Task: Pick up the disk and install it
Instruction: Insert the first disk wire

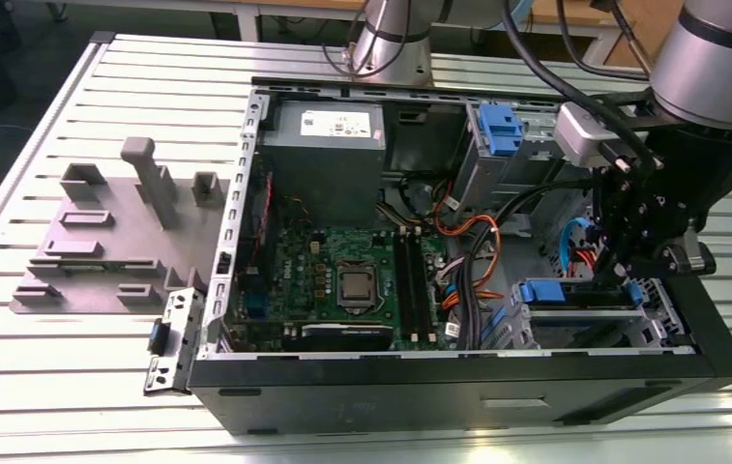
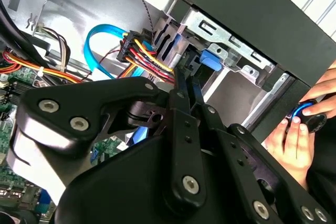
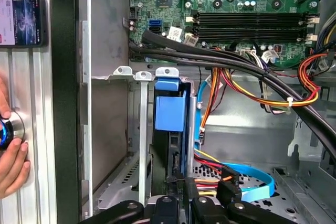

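Reaching into the open computer case (image 1: 469, 372) at the exterior view's right, the gripper (image 1: 624, 275) has jaws clenched on the disk (image 3: 170, 129), seated edge-up in its bay.

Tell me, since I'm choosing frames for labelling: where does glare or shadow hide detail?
Exterior view: the ribbed table washes out pale under strong light, and the drive bay under the gripper sits in shadow. Second wrist view: the gripper's linkage looms dark. First wrist view: even light, the disk reads clearly.
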Available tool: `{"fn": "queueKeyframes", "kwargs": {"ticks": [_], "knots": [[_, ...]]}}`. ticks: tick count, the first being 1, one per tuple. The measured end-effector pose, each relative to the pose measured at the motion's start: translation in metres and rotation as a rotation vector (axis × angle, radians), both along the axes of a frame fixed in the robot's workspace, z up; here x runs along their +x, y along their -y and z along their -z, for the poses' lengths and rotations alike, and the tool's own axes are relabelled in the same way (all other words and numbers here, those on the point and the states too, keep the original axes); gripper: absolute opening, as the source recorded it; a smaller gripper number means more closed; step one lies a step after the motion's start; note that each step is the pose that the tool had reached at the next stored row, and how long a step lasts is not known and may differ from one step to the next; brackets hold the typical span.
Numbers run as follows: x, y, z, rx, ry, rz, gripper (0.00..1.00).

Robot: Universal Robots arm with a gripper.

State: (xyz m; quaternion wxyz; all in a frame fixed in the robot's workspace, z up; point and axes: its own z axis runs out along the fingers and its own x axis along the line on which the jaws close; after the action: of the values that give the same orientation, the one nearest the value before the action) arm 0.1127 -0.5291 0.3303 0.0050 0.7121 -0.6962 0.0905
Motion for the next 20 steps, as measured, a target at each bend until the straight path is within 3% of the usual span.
{"fn": "queueKeyframes", "kwargs": {"ticks": [13,20], "knots": [[0.0,0.0032,-0.0005,0.0036,0.0015,0.008,0.16],[-0.0003,0.0035,0.0026,0.0117,0.0017,0.011,0.16]]}}
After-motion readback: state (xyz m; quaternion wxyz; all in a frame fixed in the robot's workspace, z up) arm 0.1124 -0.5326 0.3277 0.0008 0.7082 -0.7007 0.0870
